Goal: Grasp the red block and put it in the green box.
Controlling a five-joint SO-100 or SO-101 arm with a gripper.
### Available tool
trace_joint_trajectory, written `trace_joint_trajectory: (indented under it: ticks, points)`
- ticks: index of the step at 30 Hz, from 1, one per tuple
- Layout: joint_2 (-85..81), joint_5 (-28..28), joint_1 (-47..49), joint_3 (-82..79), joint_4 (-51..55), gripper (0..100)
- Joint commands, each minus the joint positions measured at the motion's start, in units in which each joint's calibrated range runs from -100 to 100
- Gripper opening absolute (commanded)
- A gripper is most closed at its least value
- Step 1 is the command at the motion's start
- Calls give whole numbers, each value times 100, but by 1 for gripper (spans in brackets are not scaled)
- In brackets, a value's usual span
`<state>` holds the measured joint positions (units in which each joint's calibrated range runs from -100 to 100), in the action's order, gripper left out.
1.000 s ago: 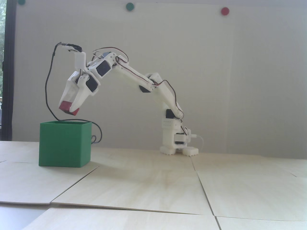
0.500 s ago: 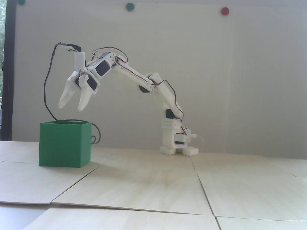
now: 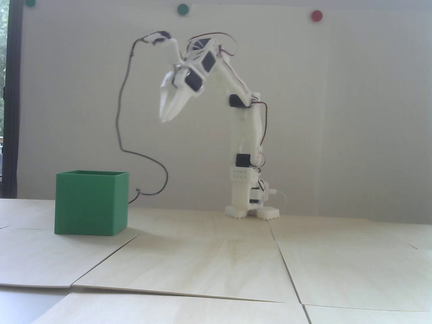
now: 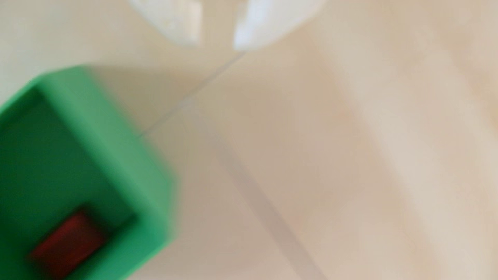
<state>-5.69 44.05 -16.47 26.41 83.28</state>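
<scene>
Item one: the white arm (image 3: 248, 135). We are seeing it folding upright over its base, the upper link leaning forward, the wrist tipping forward and down. The gripper (image 3: 165, 118) is hanging high in the fixed view, well apart from the green box (image 3: 91, 202) and to its right. The wrist view is showing its two pale fingertips (image 4: 186, 24) with a narrow gap between them and nothing in it; they are sitting slightly parted, holding nothing.

Item two: the green box, matte, thin-walled, cube-like, open at the top, standing on pale wooden panels (image 3: 209, 263) with visible seams.

Item three: the red block (image 4: 67, 241), flat and rectangular, blurred, lying inside the green box on its floor, near a corner.

Item four: a thin black cable (image 3: 123, 135), looping from the wrist down behind the box.
</scene>
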Motion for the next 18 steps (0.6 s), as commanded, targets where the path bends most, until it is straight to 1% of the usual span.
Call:
trace_joint_trajectory:
  ticks: [1,4,8,9,10,11,12,15,18]
  points:
    - [-2412,-340,807,-1940,112,2]
    - [-3659,-465,1434,-3945,36,2]
    - [-5404,-699,2117,-6678,-765,2]
    - [-5681,-709,2174,-7086,-899,2]
    - [-6336,-689,2222,-8080,-1195,2]
    - [-6873,-610,2230,-8914,-1456,2]
    - [-7039,-538,2214,-9180,-1523,2]
    - [-7836,25,2109,-10467,-1759,2]
    - [-8476,321,1948,-11372,-1785,2]
